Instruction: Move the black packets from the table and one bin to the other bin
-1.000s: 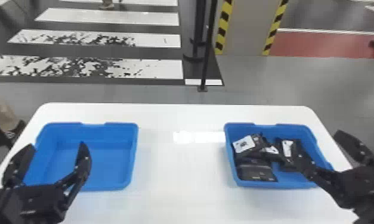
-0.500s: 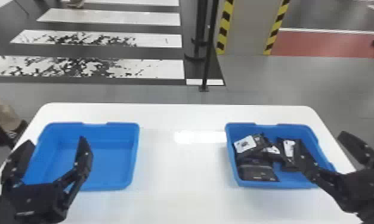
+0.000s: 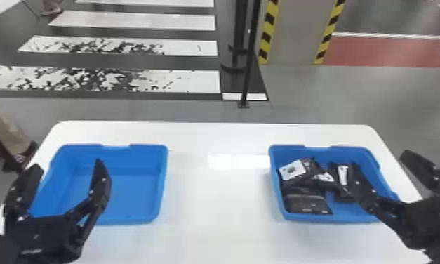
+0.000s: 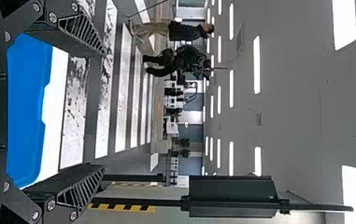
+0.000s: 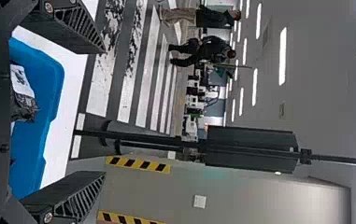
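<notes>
The left tool (image 3: pixel 67 165) stands wide open with nothing between its fingers, over the left bin's near-left part; its fingertips sit higher in the head view than a second ago. The right tool (image 3: pixel 380 159), also wide open and empty, has its inner finger over the right bin (image 3: pixel 334 152), and its gap is about the same as before. The black packets (image 3: pixel 308 203) lie in the right bin as earlier, some bunched on its left side and one with a white label (image 3: pixel 343 174) near the middle. That bin is by the white tabletop's (image 3: pixel 215 214) right edge; the left bin (image 3: pixel 115 149) is by the left edge, both unmoved. Beyond the tabletop's far edge are a grey floor (image 3: pixel 334 94) with white stripes (image 3: pixel 180 80), a black pole (image 3: pixel 249 52), a column with yellow-black edging (image 3: pixel 268 31) and a red floor strip (image 3: pixel 387 52).
</notes>
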Tool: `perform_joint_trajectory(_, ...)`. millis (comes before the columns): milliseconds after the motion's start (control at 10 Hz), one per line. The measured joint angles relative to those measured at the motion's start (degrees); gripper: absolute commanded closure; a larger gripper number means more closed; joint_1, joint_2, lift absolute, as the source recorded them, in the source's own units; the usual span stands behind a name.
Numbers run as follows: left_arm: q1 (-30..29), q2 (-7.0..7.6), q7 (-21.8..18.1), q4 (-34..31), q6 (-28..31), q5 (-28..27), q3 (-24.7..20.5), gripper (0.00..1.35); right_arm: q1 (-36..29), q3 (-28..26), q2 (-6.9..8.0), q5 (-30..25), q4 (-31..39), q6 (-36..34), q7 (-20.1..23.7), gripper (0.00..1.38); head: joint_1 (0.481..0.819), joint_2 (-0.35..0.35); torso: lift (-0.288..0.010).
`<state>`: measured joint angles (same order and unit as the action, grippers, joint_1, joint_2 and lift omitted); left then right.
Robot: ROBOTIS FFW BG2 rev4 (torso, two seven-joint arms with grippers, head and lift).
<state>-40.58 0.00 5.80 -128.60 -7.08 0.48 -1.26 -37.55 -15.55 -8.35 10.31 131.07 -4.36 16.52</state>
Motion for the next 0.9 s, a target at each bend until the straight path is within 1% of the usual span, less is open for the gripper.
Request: perform_joint_trajectory(900,0.2,0.26,0.0,0.0,-0.7,1.6,0.5,0.2,0.5,1.0,-0.01,0.3,-1.1,1.4,0.0,0.1,0.695,-0.043,-0.11)
